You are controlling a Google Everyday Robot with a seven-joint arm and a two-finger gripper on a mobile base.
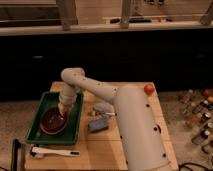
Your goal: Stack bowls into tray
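Camera view: looks down past the robot's white arm [100, 92] onto a light wooden bench [97, 147].
Tray: the dark-green tray [46, 102] lies at the left side of the bench, its long side running away from the camera.
Bowl: a reddish-brown bowl [51, 122] sits inside the tray, in its nearer half. I cannot tell whether it is one bowl or several nested together.
Tool: the tool [63, 110] hangs low inside the tray, at the bowl's far right rim and perhaps touching it. Whether it is spread or pressed together cannot be told.
Done: at least one bowl is in the tray.
Left: no other bowl shows on the bench, so the task looks close to its end. Probably only drawing the tool up and clear remains.
Around: a grey block [98, 125] lies just right of the tray, with a pale object [102, 107] beyond it. A white utensil [52, 151] lies near the front edge, and an orange ball [148, 89] sits at the far right corner. Bottles [200, 117] stand off to the right.
In the way: nothing lies between tool and bowl. The tray's right wall and the grey block are closest to the arm.
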